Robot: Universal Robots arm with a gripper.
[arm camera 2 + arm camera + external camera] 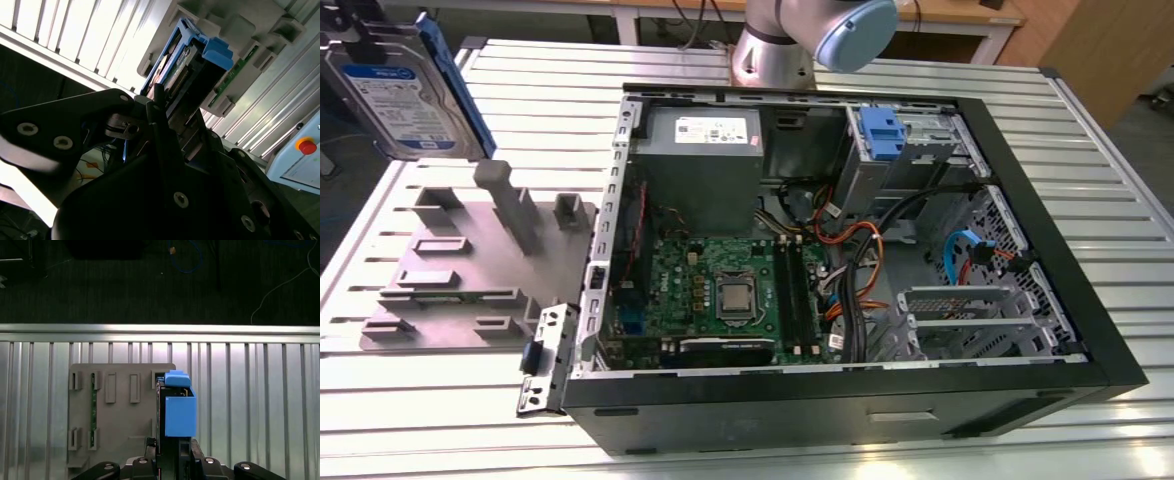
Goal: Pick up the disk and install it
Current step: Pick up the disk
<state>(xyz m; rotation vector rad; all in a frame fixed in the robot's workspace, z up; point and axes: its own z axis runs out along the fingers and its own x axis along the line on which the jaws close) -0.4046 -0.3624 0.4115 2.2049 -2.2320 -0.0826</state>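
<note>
**Exterior view.** An open computer case (pixel 854 250) lay on a slatted metal tabletop (pixel 1094 130), its boards and cables exposed. Just beside it, on the exterior view's left, lay a grey fixture plate (pixel 454 280) with posts and slots. The disk (pixel 400 95) stood upright at the upper corner on the exterior view's left. Its blue-and-white label faced the camera and a blue rail ran along one edge. It appeared raised above the plate, not resting in it. The arm (pixel 787 45) rose behind the case.

**First wrist view.** The camera looked down along the disk (pixel 179 410), seen edge-on with its blue rail showing. The dark jaws were closed on the disk, one on each side. Beneath lay the plate (pixel 120 410) on the tabletop (pixel 250 400), with the disk over the plate's edge. A green strip (pixel 93 400) sat in one of the plate's slots.

**Second wrist view.** The disk (pixel 192 65) was clamped between the jaws, its blue end pointing towards the plate (pixel 235 25) beyond.
</note>
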